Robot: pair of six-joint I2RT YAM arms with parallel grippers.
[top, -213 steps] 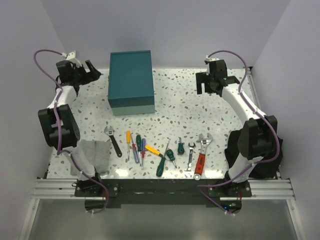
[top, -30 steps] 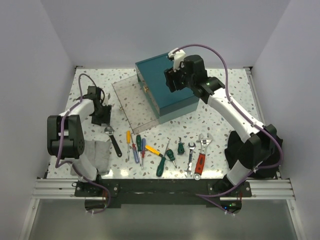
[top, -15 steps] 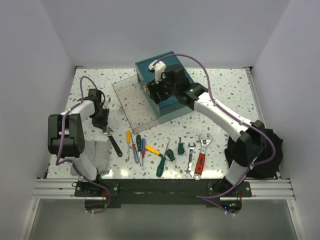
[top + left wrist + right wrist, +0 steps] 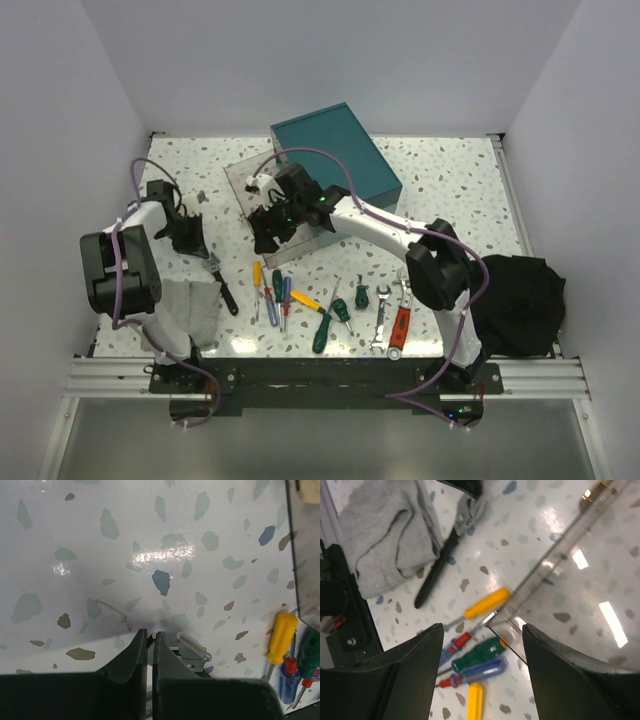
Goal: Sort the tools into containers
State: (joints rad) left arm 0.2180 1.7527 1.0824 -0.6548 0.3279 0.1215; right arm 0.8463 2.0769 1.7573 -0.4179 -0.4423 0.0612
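Progress is at an early stage. The teal box (image 4: 335, 145) sits askew toward the middle of the table's (image 4: 440, 200) far edge, with one clear drawer (image 4: 555, 562) standing drawn out toward the table's left side, its brass knob (image 4: 592, 492) visible. No tool can be seen in that drawer. About a dozen tools lie unsorted in a loose row along the near edge, among them the yellow-handled screwdriver (image 4: 485, 603) just beside the drawer's near corner, a green-handled screwdriver (image 4: 321, 333) and the red-handled wrench (image 4: 401, 322). The black-handled wrench (image 4: 442, 560) lies at the left end of the row, beside the grey cloth (image 4: 385, 535) at the near left corner. The left gripper (image 4: 148, 635) is clenched, its fingers all but touching, with its tip at the silver head of that wrench. Whether any metal is nipped between the fingers cannot be told. The right gripper (image 4: 482, 627) is released, its fingers wide apart and holding nothing, and hangs over the drawer's near corner. In my judgement the opening of a container is done and the whole sorting remains, the black-handled wrench being the likely first item. No brand, label or writing is legible on the box, drawer, tools or arms in any view.
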